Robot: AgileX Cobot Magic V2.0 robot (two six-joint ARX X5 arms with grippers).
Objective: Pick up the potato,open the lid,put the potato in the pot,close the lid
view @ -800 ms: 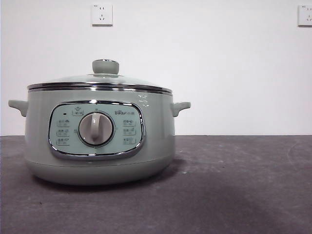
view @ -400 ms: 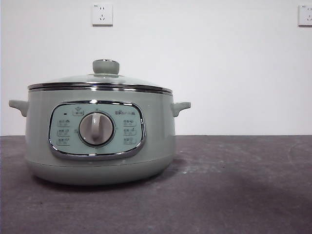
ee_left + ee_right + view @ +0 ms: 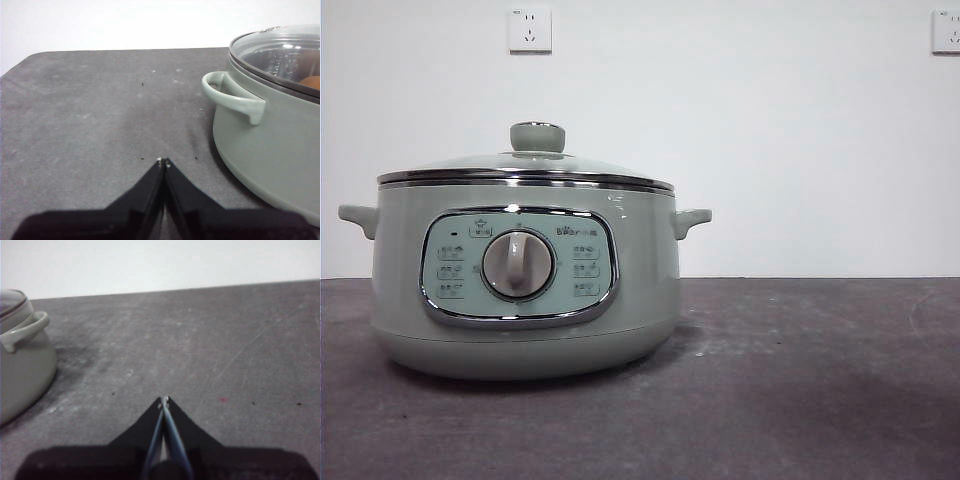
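Note:
The pale sage-green pot (image 3: 525, 280) stands on the dark table, left of centre in the front view, with its grey dial facing me. The glass lid (image 3: 525, 165) with its green knob (image 3: 537, 136) sits shut on the pot. Through the lid in the left wrist view, the orange-brown potato (image 3: 311, 82) shows inside the pot (image 3: 270, 135). My left gripper (image 3: 163, 162) is shut and empty over the table beside the pot's handle (image 3: 232, 97). My right gripper (image 3: 164, 400) is shut and empty, away from the pot (image 3: 22, 365) on its other side. Neither arm shows in the front view.
The dark grey table (image 3: 800, 380) stretches to the right of the pot. A white wall with two sockets (image 3: 529, 30) stands behind.

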